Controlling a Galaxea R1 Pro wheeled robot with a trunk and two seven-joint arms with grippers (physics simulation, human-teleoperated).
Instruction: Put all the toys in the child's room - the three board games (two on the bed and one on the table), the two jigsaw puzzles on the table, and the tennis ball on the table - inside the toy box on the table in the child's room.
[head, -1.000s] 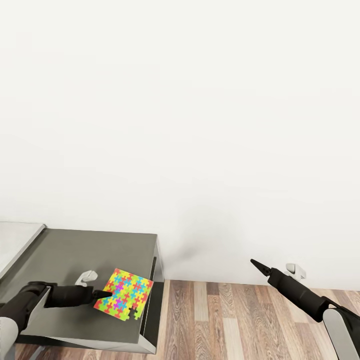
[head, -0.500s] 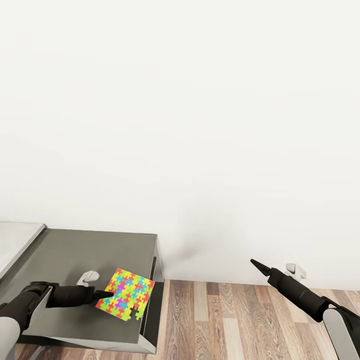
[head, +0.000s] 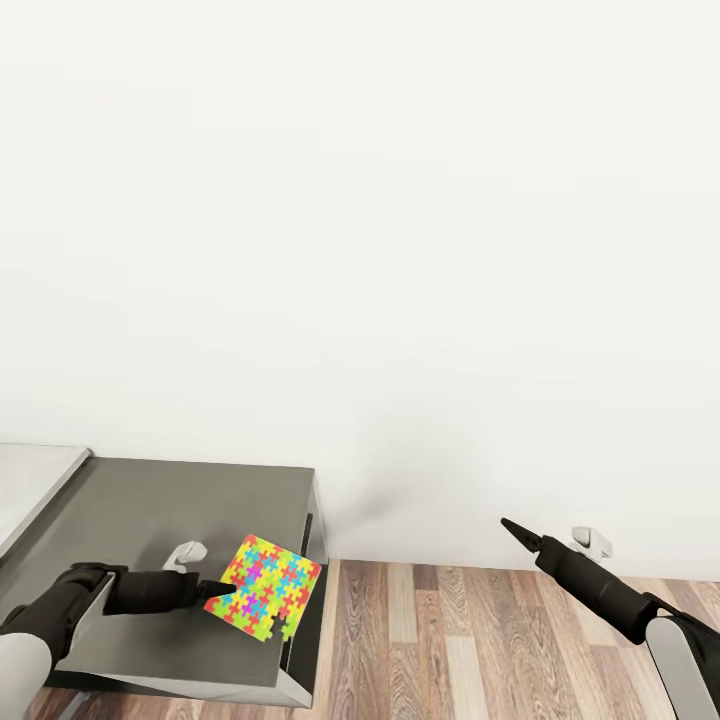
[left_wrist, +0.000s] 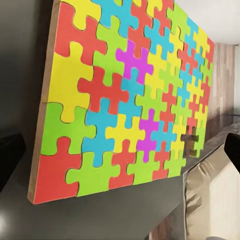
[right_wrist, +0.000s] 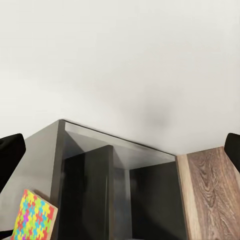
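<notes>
- Left gripper (head: 222, 590) low over the dark grey table section (head: 130, 510), fingertips at the near edge of a jigsaw puzzle (head: 264, 587); cannot tell whether clamped on it or merely touching.
- In the left wrist view, dark finger (left_wrist: 10, 152) tips at either side of the frame, spread wider than the puzzle (left_wrist: 127, 95) sheet lying between them.
- Puzzle sheet tilted, near the table's right end, one corner jutting past the right edge; a single piece missing near the front corner.
- Small white fixture (head: 182, 555) on the left gripper.
- Right gripper (head: 512, 529) held in the air over the wood-plank floor (head: 480, 640), well apart from the table, fingers wide open but seen as a point in the head view.
- White desk top (head: 30, 480) adjoining at far left; plain white wall (head: 400, 250) behind.
</notes>
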